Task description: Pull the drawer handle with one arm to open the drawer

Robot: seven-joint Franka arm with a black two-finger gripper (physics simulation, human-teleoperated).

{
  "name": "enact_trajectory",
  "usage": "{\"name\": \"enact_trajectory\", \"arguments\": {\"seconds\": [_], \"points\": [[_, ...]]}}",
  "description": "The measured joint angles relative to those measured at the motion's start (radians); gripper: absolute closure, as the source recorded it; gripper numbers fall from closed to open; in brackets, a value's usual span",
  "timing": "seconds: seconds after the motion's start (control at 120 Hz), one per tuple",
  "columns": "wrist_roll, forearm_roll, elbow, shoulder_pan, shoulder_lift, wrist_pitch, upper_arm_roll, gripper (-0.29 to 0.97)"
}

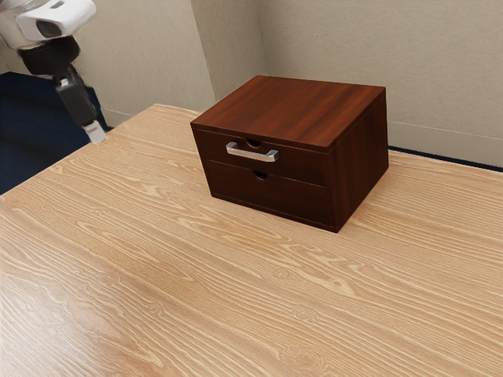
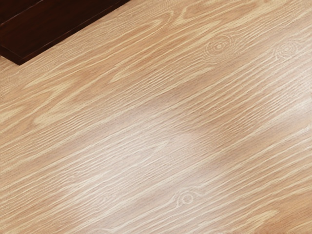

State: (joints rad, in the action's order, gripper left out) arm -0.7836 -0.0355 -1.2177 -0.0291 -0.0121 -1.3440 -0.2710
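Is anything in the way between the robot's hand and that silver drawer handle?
Nothing visible does. The gripper hangs at the exterior view's left, and just wooden table lies between it and the handle on the upper drawer.

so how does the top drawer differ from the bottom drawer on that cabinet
The top drawer carries a silver bar handle across its front; the bottom drawer has no handle. The top drawer sits just under the top panel of the cabinet; the bottom drawer sits just above the table. The bottom drawer's front looks slightly taller than the top drawer's. Both are dark reddish wood, shut flush, with a half-round notch in the upper edge.
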Motion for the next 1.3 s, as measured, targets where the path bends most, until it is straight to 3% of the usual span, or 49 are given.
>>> {"name": "enact_trajectory", "arguments": {"seconds": [0.275,0.475,0.617,0.75,0.908,1.075,1.15,1.3], "points": [[-0.077,0.002,0.005,-0.004,0.063,0.001,0.008,0.0],[-0.146,0.041,-0.102,0.203,0.019,0.009,0.009,0.0],[-0.318,0.101,-0.39,0.327,-0.068,-0.211,0.011,0.0],[-0.478,0.163,-0.522,0.179,-0.115,-0.482,0.007,0.0],[-0.628,0.17,-0.457,0.164,-0.039,-0.645,0.015,0.0],[-0.75,0.099,-0.418,0.021,0.011,-0.722,0.175,0.0],[-0.794,0.069,-0.417,-0.08,0.021,-0.741,0.286,0.0],[-0.866,-0.004,-0.363,-0.137,0.104,-0.763,0.326,0.17]]}}
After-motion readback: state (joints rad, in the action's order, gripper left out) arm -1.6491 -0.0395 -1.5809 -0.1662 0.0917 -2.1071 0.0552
